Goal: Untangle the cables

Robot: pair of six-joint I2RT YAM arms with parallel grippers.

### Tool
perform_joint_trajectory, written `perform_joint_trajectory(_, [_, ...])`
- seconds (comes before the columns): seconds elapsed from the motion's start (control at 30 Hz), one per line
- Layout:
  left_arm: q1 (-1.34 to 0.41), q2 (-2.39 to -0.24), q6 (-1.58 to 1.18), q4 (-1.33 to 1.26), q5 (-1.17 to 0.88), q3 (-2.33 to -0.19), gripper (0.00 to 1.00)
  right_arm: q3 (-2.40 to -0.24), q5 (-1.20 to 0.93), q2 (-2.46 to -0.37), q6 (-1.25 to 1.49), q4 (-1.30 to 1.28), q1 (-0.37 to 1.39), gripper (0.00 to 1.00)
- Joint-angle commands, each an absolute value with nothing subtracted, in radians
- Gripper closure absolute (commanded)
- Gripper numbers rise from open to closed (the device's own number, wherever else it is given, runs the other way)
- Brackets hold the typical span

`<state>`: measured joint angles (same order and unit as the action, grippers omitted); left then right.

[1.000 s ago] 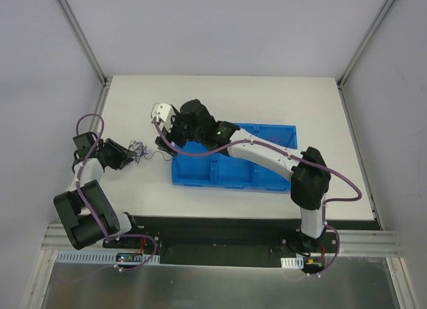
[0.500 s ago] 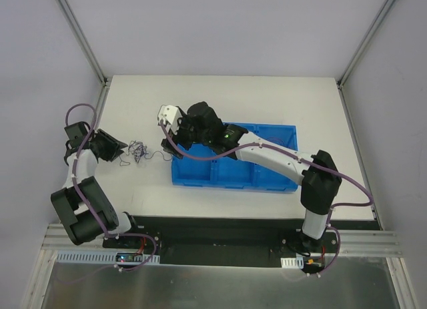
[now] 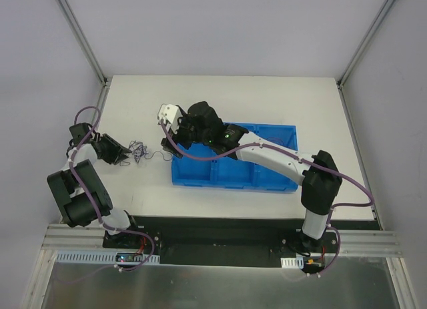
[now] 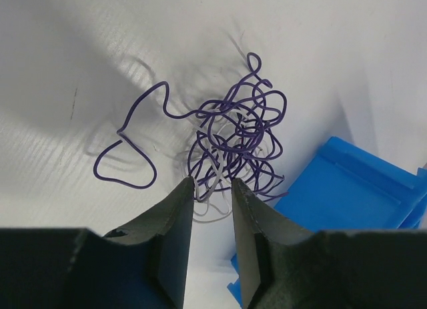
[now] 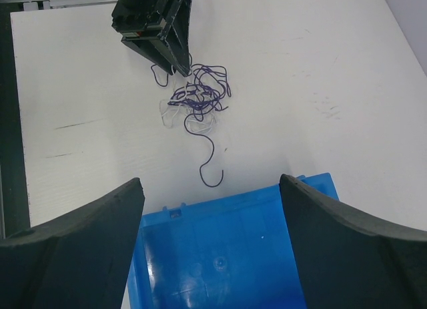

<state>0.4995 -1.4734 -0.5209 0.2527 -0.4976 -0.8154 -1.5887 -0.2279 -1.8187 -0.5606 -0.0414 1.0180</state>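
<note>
left end effector (image 4: 212, 183) narrowed to a slit at the cables (image 4: 235, 130), nothing pinched, likely lining up one strand; right end effector (image 5: 210, 181) wide, empty, over the blue bin (image 5: 233, 255).

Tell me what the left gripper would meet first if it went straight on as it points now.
Most likely the cables, a tangle lying just ahead of the left gripper; the exact depth between them is unclear.
</note>
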Motion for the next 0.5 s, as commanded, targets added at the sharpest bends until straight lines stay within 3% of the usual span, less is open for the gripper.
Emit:
perform_joint_trajectory(0.0, [0.511,-1.485,-0.503,0.241,-0.535,-0.851,0.76,-1.591,-0.226,-1.773,-0.56,-0.009,1.02,0.15])
perform_joint_trajectory(0.23, [0.509,-1.431,-0.497,0.218,-0.542,-0.815,1.0,-1.591,-0.241,-1.769,-0.542,-0.005,1.02,0.14])
perform_joint_trajectory(0.37, [0.506,-1.321,-0.508,0.218,-0.503,-0.769,1.0,-1.586,-0.27,-1.776,-0.456,0.064,1.02,0.14])
perform_joint_trajectory(0.47, [0.505,-1.229,-0.523,0.251,-0.515,-0.773,1.0,-1.597,-0.111,-1.805,-0.275,0.139,1.02,0.14])
